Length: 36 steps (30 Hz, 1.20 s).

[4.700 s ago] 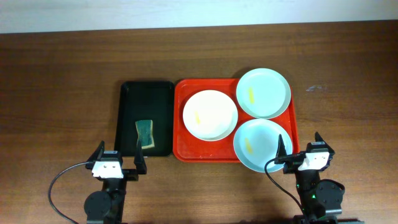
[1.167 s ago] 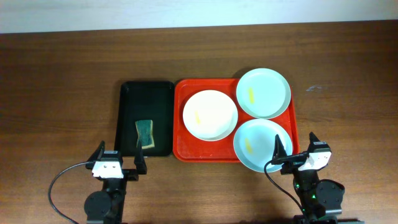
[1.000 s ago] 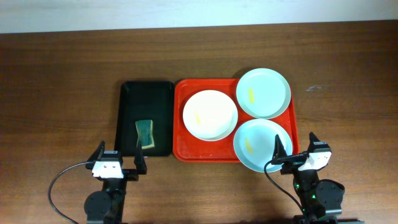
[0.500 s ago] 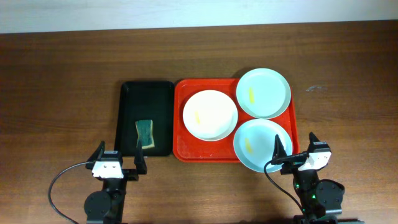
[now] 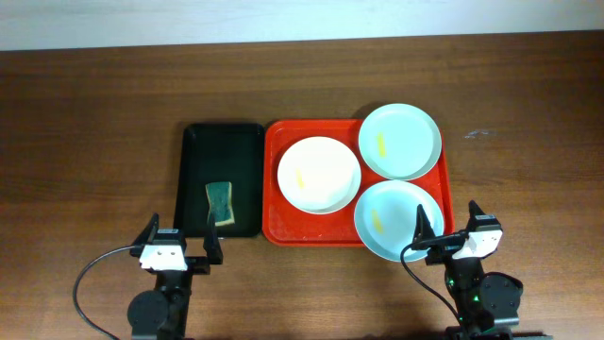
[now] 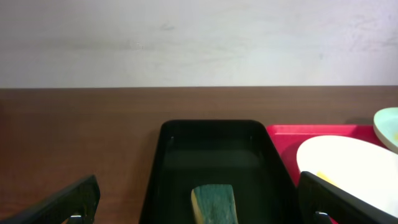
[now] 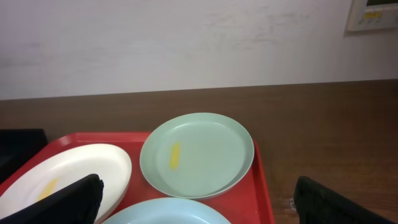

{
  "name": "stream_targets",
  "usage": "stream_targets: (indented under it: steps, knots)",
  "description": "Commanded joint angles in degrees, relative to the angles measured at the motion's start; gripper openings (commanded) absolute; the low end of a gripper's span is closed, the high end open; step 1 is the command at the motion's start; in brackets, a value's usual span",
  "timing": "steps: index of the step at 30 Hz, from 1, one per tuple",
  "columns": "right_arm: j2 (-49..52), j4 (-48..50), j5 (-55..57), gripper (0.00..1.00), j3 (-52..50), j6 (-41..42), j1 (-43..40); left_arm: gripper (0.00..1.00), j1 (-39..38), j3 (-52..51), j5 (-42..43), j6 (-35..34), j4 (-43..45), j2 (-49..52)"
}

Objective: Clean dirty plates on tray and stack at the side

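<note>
The red tray [image 5: 274,225] holds three plates. The white plate [image 5: 319,175] with a yellow smear lies at its left. One pale blue-green plate [image 5: 399,142] lies at the far right. The other [image 5: 392,219] lies at the near right, over the tray's near rim. Both have yellow smears. My right gripper [image 5: 449,221] is open and empty, just short of the near plate. In the right wrist view [image 7: 199,208] the near plate [image 7: 168,214] lies between its fingers. My left gripper [image 5: 179,233] is open and empty, near the black tray.
A narrow black tray [image 5: 223,151] stands left of the red tray, with a green and yellow sponge [image 5: 220,203] at its near end. The sponge [image 6: 214,202] shows between my left fingers in the left wrist view. Bare wooden table surrounds both trays.
My right gripper has shifted slightly to the left since the earliest frame. The plates, trays, sponge and left gripper have not moved.
</note>
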Motion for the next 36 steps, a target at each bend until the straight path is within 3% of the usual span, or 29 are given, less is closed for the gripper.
stream_targets:
  steps: [1,4,10,15,20,26,28,31,32,36]
  knots:
    - [-0.4,-0.1,-1.6,0.98,-0.3,0.2,-0.3,0.99,-0.3,-0.2,0.9,0.9,1.2,-0.4]
    - [-0.4,-0.1,-0.9,0.98,-0.3,0.2,-0.4,0.99,-0.3,0.4,1.3,0.9,2.0,-0.4]
    - [-0.4,0.2,-2.9,0.98,1.9,2.3,-0.3,0.99,-0.3,11.8,2.7,0.9,-1.7,0.2]
    - [1.6,-2.1,-5.5,0.98,11.4,8.6,-0.3,0.99,-0.3,29.9,2.3,0.9,-12.7,9.0]
    - [11.4,-9.8,-7.1,0.98,26.9,8.5,-0.3,0.99,-0.3,51.2,3.3,0.9,-26.7,24.7]
    - [33.6,-28.3,-14.4,0.98,52.5,8.3,-0.3,0.99,-0.3,78.4,5.4,0.9,-50.5,44.5]
    - [43.5,-40.2,-16.8,0.98,63.7,6.0,-0.3,0.99,-0.3,85.4,9.7,0.9,-60.7,50.7]
    - [54.1,-54.1,-17.8,0.98,75.2,3.6,-0.3,0.99,-0.3,89.1,12.9,0.9,-69.0,56.3]
    - [61.5,-62.8,-17.9,0.98,82.6,3.6,-0.3,0.99,-0.3,89.4,13.4,0.9,-71.2,59.3]
    - [73.0,-70.8,-17.9,0.98,91.2,2.6,-0.4,0.99,-0.3,89.4,14.6,0.9,-73.5,64.0]
